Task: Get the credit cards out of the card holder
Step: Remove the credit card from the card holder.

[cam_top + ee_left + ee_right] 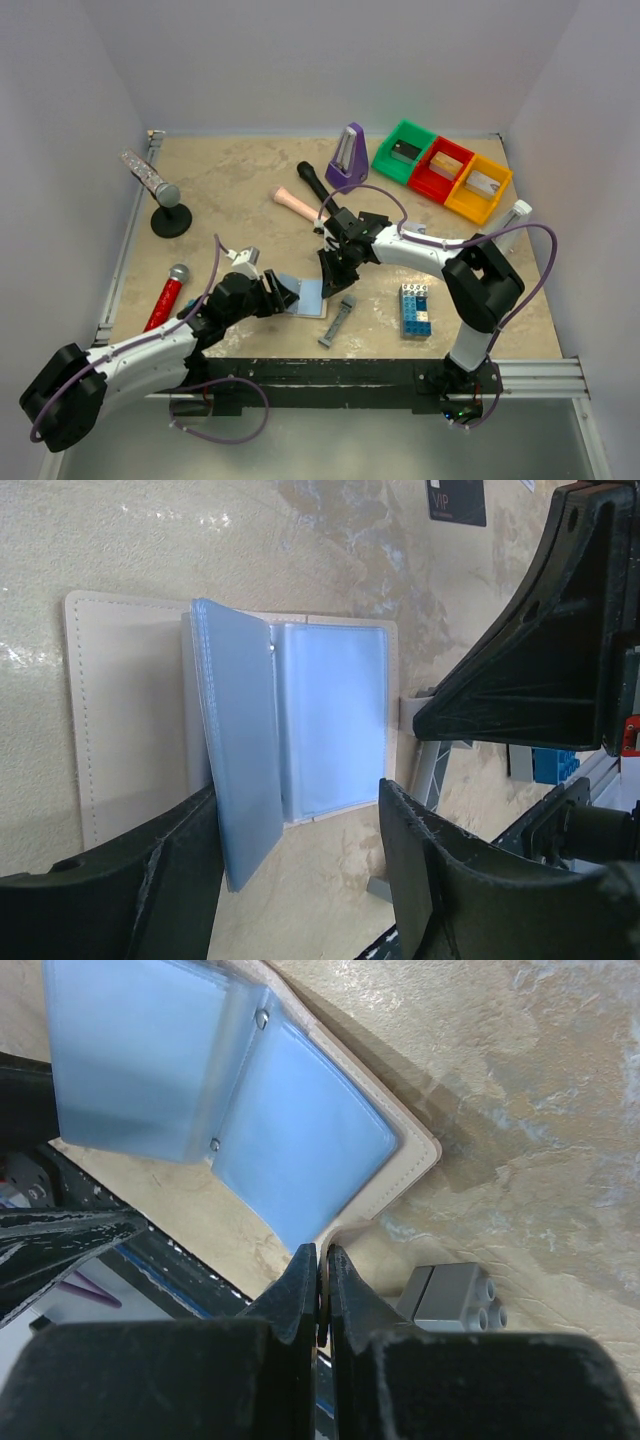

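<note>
The card holder (330, 730) lies open on the table, a cream cover with light-blue plastic sleeves; one sleeve leaf (240, 770) stands up from the spine. My left gripper (298, 805) is open, its fingers straddling the near edge of the sleeves, the raised leaf close to the left finger. My right gripper (322, 1255) is shut on the holder's cream closure tab (350, 1232) at the cover's edge. One black credit card (457, 502) marked VIP lies flat on the table beyond the holder. In the top view the holder (310, 297) sits between both grippers.
A narrow grey bar piece (338, 321) lies just right of the holder, and a blue-and-white brick stack (415, 309) further right. A red microphone (167, 296) and a black stand (171, 220) are on the left. A purple metronome (347, 157) and green (404, 151), red (440, 169) and yellow (478, 189) bins stand at the back.
</note>
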Available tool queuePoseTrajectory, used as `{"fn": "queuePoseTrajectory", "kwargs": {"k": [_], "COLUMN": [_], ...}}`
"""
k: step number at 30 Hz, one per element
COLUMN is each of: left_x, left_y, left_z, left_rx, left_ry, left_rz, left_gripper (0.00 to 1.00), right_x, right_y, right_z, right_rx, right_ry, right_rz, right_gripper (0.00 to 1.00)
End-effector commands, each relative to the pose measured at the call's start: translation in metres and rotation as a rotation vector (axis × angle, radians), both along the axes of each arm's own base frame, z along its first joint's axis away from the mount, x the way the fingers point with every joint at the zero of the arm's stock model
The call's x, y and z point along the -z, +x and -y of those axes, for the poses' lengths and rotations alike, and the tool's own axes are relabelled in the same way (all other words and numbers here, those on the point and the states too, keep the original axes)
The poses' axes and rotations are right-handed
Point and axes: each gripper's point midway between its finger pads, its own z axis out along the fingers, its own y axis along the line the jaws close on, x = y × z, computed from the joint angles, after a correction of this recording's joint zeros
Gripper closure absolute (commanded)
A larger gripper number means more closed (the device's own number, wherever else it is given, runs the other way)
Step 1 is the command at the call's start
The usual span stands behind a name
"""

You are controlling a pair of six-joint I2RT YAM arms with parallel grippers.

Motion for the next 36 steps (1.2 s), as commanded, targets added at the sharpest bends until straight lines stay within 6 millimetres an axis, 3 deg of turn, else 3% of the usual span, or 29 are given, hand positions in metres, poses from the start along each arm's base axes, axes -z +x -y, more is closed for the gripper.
{"fn": "queuePoseTrajectory", "kwargs": {"k": [1,7,15,21,24,28,36], "left_x": [-0.019,-0.032,-0.065,-0.061,-0.057,-0.05,-0.03], "left_y": [0.009,0.008,0.007,0.001,0.003,0.011,0.024], "left_z": [0.01,0.02,0.049,0.065,0.062,0.043,0.017], "left_rx": [0.025,0.084,0.211,0.287,0.279,0.191,0.08], "left_ry": [-0.025,-0.045,-0.113,-0.11,-0.087,-0.007,0.139], "left_rz": [0.063,0.088,0.139,0.114,0.112,0.115,0.096], "left_gripper": [0.36,0.37,0.37,0.37,0.37,0.36,0.34], "right_x": [-0.006,-0.006,-0.004,-0.003,-0.002,-0.007,-0.034], "right_y": [-0.001,0.0,0.001,0.001,0.0,-0.003,-0.011], "right_z": [-0.009,-0.01,-0.01,-0.009,-0.008,-0.009,-0.023], "right_rx": [-0.025,-0.025,-0.022,-0.019,-0.019,-0.027,-0.073], "right_ry": [0.04,0.039,0.034,0.03,0.029,0.056,0.22], "right_rz": [0.005,0.006,0.001,0.001,0.005,0.011,0.04], "right_gripper": [1.0,1.0,1.0,1.0,1.0,1.0,1.0]}}
